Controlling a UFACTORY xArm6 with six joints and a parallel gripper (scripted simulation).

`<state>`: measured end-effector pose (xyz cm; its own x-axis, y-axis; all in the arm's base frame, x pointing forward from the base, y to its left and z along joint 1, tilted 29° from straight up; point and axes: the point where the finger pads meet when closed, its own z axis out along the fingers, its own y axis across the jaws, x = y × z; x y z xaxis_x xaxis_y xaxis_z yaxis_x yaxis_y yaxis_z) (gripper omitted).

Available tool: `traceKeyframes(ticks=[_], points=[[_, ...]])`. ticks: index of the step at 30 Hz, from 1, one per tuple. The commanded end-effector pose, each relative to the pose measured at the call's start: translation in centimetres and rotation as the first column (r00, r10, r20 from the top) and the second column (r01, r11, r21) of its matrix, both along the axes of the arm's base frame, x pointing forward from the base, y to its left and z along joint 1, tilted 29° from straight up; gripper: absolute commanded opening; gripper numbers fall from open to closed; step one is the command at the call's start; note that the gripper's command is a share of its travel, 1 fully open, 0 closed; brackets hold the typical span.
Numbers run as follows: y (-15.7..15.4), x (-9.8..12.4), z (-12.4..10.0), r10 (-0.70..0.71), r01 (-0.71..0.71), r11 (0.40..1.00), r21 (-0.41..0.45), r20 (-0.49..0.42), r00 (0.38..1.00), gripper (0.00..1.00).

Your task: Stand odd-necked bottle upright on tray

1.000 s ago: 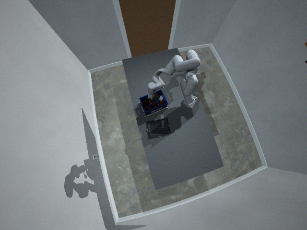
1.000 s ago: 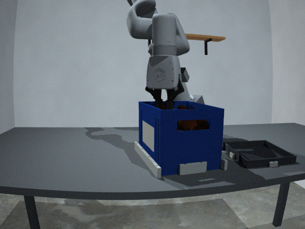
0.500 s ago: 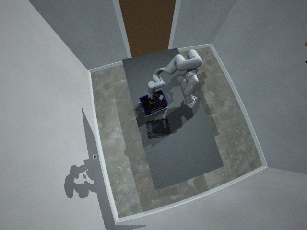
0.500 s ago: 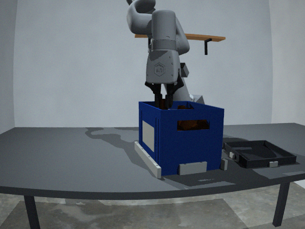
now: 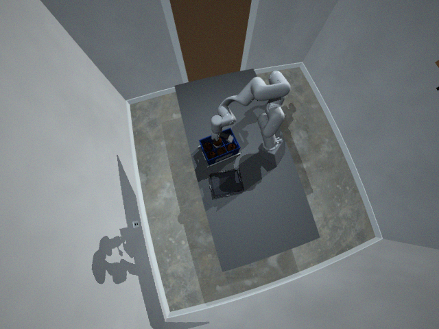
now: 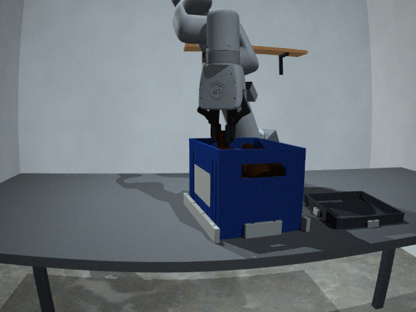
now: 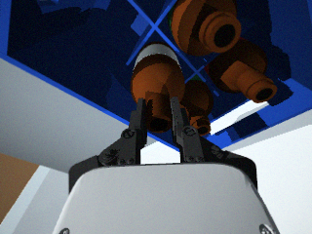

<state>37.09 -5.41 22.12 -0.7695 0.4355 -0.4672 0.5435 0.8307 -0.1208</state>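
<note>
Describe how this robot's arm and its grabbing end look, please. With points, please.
The arm (image 5: 260,88) (image 6: 223,33) is smooth, pale grey and rounded, like fat tubes. The gripper (image 5: 215,138) (image 6: 222,134) (image 7: 158,107) has a grey body stamped with a hexagon badge, plus slim black jointed fingers.

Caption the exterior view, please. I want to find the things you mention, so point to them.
A robot's gripper (image 6: 222,134) grips a brown bottle (image 6: 221,138) by its neck, above a blue crate (image 6: 262,197).
</note>
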Motion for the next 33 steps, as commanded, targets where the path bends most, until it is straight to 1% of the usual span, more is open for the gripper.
traceKeyframes(ticks=[1,33], points=[[0.03,0.07,0.18,0.001,-0.001,1.0,0.0,0.003,1.0,0.0],[0.16,-0.05,0.5,0.001,-0.001,1.0,0.0,0.003,1.0,0.0]])
